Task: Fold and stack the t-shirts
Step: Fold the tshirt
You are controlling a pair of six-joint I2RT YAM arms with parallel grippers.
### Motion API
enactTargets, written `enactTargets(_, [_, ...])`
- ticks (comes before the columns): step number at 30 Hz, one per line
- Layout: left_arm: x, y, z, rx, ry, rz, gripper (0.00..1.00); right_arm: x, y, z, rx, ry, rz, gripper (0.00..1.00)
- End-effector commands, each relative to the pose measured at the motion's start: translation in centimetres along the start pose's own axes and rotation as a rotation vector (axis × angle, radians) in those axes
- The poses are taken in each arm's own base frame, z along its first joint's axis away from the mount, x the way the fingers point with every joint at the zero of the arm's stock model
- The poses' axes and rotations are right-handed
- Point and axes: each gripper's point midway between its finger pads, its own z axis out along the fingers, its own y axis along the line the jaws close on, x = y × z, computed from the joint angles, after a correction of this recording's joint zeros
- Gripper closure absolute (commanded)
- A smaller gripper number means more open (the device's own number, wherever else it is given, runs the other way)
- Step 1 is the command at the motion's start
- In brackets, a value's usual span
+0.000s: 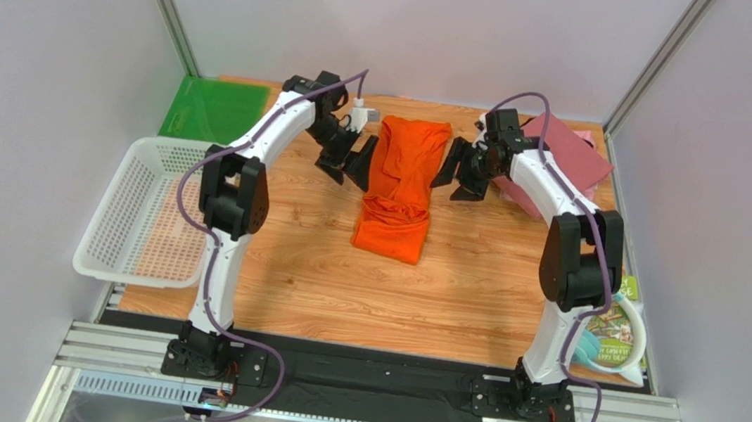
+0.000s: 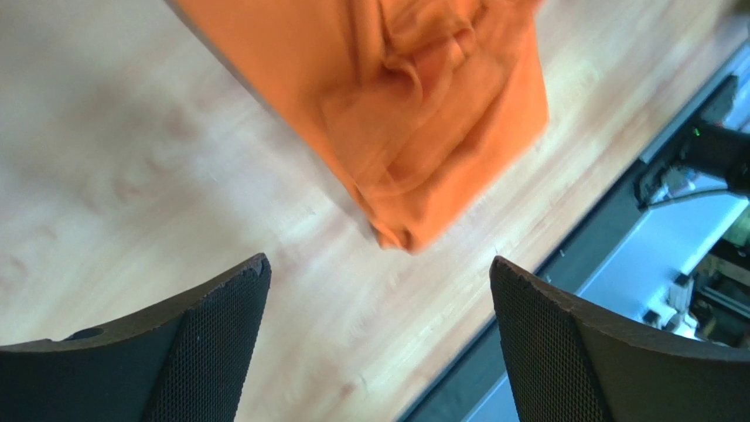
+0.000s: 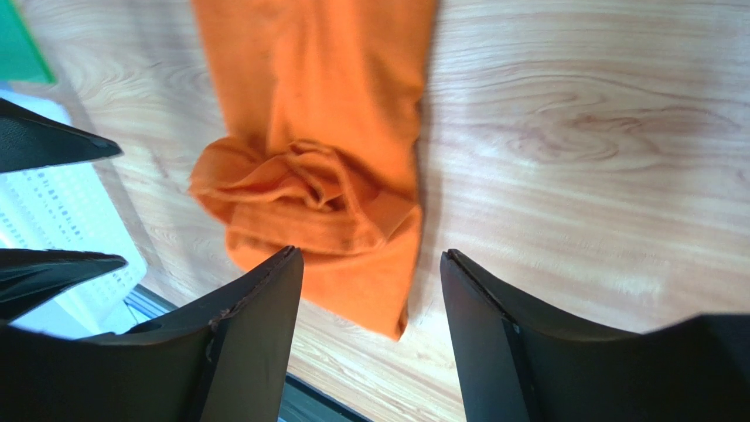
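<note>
Wooden table (image 1: pixel 288 275) has the orange t-shirt (image 1: pixel 401 187) lying in a long, bunched strip in its middle, with the left gripper (image 1: pixel 346 165) and right gripper (image 1: pixel 462 176) at its 2 sides, both open and holding nothing.

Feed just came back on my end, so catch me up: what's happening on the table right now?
Both arms are at the orange shirt, which lies mid-table as a long narrow strip, bunched up toward its near end. The left claw and the right claw sit on either side of it, both open and holding nothing. So the fold looks only partly done. A folded maroon shirt lies at the far right, behind the right arm.
</note>
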Motion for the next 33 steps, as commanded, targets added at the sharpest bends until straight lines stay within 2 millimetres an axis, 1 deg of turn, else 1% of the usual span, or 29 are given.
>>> enactTargets(1, [1.7,-6.0,-3.7,0.081,-0.044,0.087,0.0,1.1,3.2,-4.0,-0.011,-0.071,-0.158,0.39])
enactTargets(2, [3.2,-6.4,-3.0,0.102,-0.005,0.08,0.0,1.8,2.5,-3.7,0.023,-0.065,-0.174,0.46])
enactTargets(3, [3.9,-6.9,-2.8,0.108,0.006,0.108,0.0,2.6,2.8,-3.5,0.031,-0.059,-0.226,0.49])
enactTargets(4, [4.6,-7.5,-2.9,0.102,0.014,0.133,0.0,3.2,2.7,-3.3,0.042,-0.051,-0.251,0.58])
enactTargets(5, [6.3,-8.2,-1.7,0.112,0.07,0.149,0.0,4.0,2.3,-2.8,0.063,-0.032,-0.262,0.63])
enactTargets(6, [7.2,-8.5,-1.1,0.105,0.097,0.187,0.0,4.7,2.6,-2.3,0.059,-0.015,-0.279,0.67])
enactTargets(7, [7.9,-8.7,-1.0,0.079,0.11,0.218,0.01,5.1,2.8,-2.1,0.051,-0.002,-0.278,0.74])
enactTargets(8, [9.4,-9.3,0.1,0.081,0.155,0.233,0.01,5.8,3.1,-1.6,0.033,0.026,-0.276,0.77])
enactTargets(9, [9.4,-9.4,0.6,0.076,0.142,0.26,0.01,6.3,3.7,-1.2,0.015,0.038,-0.285,0.78])
enactTargets(10, [9.6,-10.0,0.4,0.078,0.125,0.289,0.01,6.6,4.0,-0.9,0.007,0.047,-0.281,0.79])
enactTargets(11, [10.8,-10.2,1.1,0.089,0.145,0.296,0.02,6.9,4.1,-0.4,-0.004,0.064,-0.275,0.79])
enactTargets(13, [10.5,-10.9,1.2,0.097,0.101,0.355,0.02,7.1,4.8,0.3,-0.029,0.086,-0.256,0.8])
enactTargets(14, [11.3,-10.9,1.7,0.098,0.108,0.363,0.02,7.2,5.0,0.6,-0.05,0.101,-0.246,0.8])
enactTargets(15, [10.6,-10.9,2.0,0.09,0.067,0.398,0.02,7.4,4.9,1.5,-0.058,0.125,-0.235,0.8])
enactTargets(16, [10.4,-11.1,1.8,0.085,0.043,0.415,0.02,7.1,5.5,1.7,-0.077,0.129,-0.227,0.8])
enactTargets(17, [10.4,-11.1,1.9,0.084,0.037,0.415,0.02,7.5,6.1,2.0,-0.111,0.158,-0.212,0.8])
enactTargets(18, [10.1,-11.2,1.8,0.083,0.028,0.419,0.02,7.7,6.1,2.8,-0.12,0.18,-0.201,0.8])
enactTargets(20, [9.7,-11.4,1.6,0.081,0.011,0.415,0.02,7.7,6.9,3.4,-0.148,0.203,-0.191,0.8])
enactTargets(21, [9.1,-11.4,1.6,0.075,-0.019,0.427,0.02,7.7,7.1,3.7,-0.154,0.214,-0.187,0.81])
enactTargets(22, [8.6,-11.6,1.3,0.068,-0.05,0.435,0.03,7.9,6.8,4.5,-0.152,0.234,-0.177,0.81])
enactTargets(23, [8.7,-11.3,1.6,0.056,-0.063,0.428,0.02,7.7,7.4,4.7,-0.166,0.232,-0.184,0.81])
enactTargets(24, [7.4,-11.5,1.4,0.039,-0.125,0.431,0.02,7.8,7.6,5.0,-0.17,0.242,-0.184,0.81])
enactTargets(26, [7.2,-11.1,1.9,0.026,-0.153,0.417,0.02,7.7,8.1,5.6,-0.185,0.254,-0.178,0.8])
enactTargets(27, [6.2,-11.1,2.1,0.018,-0.196,0.427,0.02,7.7,8.3,5.9,-0.188,0.26,-0.172,0.8])
enactTargets(28, [6.6,-10.6,2.8,0.005,-0.19,0.42,0.03,7.8,8.0,6.4,-0.182,0.269,-0.164,0.8])
enactTargets(29, [6.3,-10.2,3.2,-0.015,-0.197,0.423,0.02,7.3,8.2,6.4,-0.182,0.257,-0.165,0.81])
enactTargets(30, [6.4,-9.3,4.2,-0.037,-0.173,0.42,0.03,7.2,8.2,6.6,-0.177,0.254,-0.166,0.8])
enactTargets(31, [6.2,-9.3,4.5,-0.04,-0.166,0.422,0.03,6.9,8.2,6.7,-0.171,0.247,-0.173,0.81])
enactTargets(33, [6.6,-8.6,5.7,-0.052,-0.126,0.408,0.03,5.6,8.3,6.8,-0.156,0.214,-0.186,0.81])
